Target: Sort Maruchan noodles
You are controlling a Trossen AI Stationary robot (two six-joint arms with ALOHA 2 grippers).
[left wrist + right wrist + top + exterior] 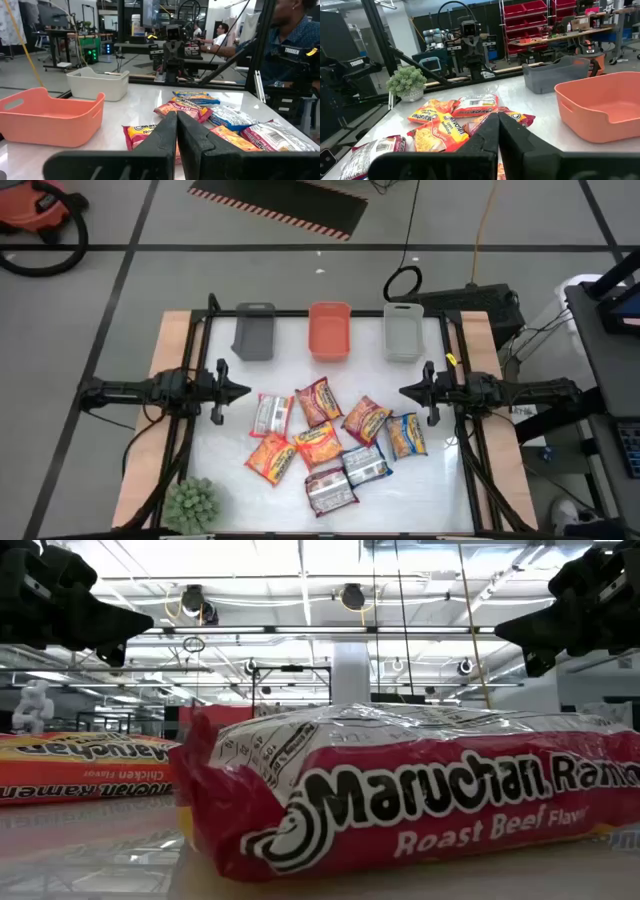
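Several Maruchan noodle packets (325, 442) lie flat in a loose heap on the white table's middle, orange-yellow, red-silver and blue-yellow. A red Roast Beef packet (420, 800) fills the low view; an orange one (85, 768) lies behind it. My left gripper (243, 391) hovers shut at the table's left, above and left of the heap, also seen in its wrist view (176, 125). My right gripper (406, 391) hovers shut at the right side, fingers together in its wrist view (498, 125). Neither touches a packet.
Three bins stand along the far edge: dark grey (255, 331), orange (330, 331) and light grey (401, 333). A small green plant (190, 504) sits at the near left corner. People sit beyond the table in the left wrist view.
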